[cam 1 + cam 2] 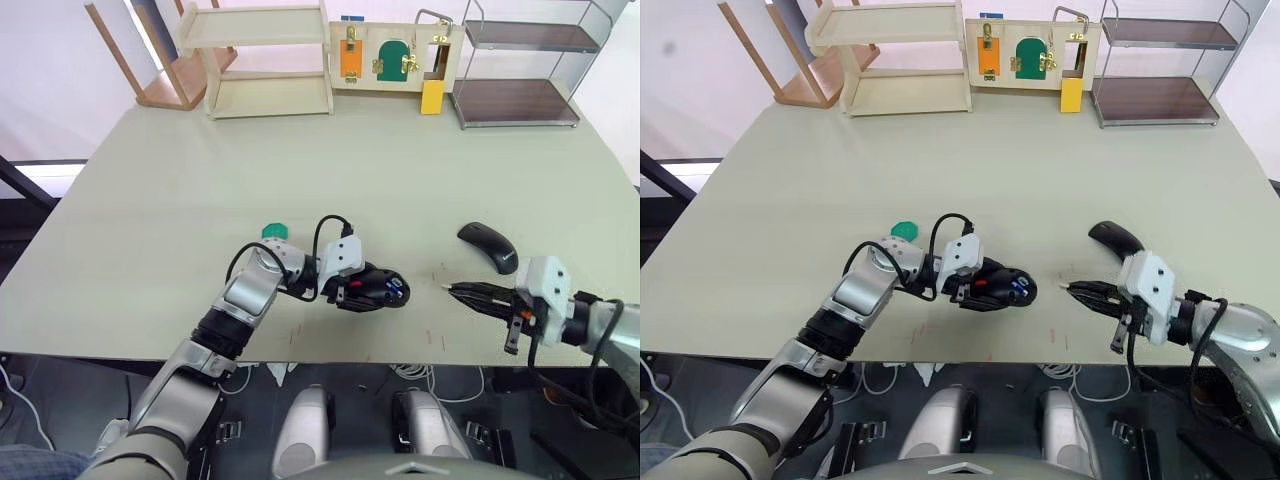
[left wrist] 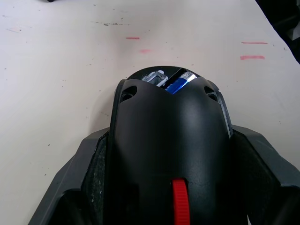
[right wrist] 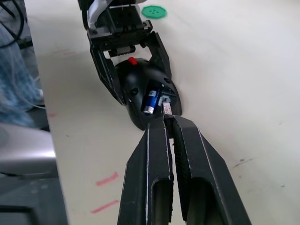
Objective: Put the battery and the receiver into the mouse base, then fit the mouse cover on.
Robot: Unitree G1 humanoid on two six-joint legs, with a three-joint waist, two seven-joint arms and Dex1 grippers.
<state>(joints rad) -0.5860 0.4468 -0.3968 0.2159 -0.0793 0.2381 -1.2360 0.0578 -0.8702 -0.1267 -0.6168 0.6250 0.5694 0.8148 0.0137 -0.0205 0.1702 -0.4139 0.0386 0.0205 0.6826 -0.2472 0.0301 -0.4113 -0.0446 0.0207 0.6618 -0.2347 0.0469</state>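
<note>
The mouse base is a black shell with a red part, lying near the table's front edge. My left gripper is shut on it, its fingers pressing both sides. The blue battery lies inside the base's open compartment. A short way to the right of the base, my right gripper is shut on the receiver, a small silvery piece at its tips. The tips point at the base, just short of its end. The glossy black mouse cover lies on the table behind the right gripper.
A green disc lies just behind my left arm. At the back stand a wooden shelf, a latch board, a yellow block and a metal rack. Red marks dot the table near its front edge.
</note>
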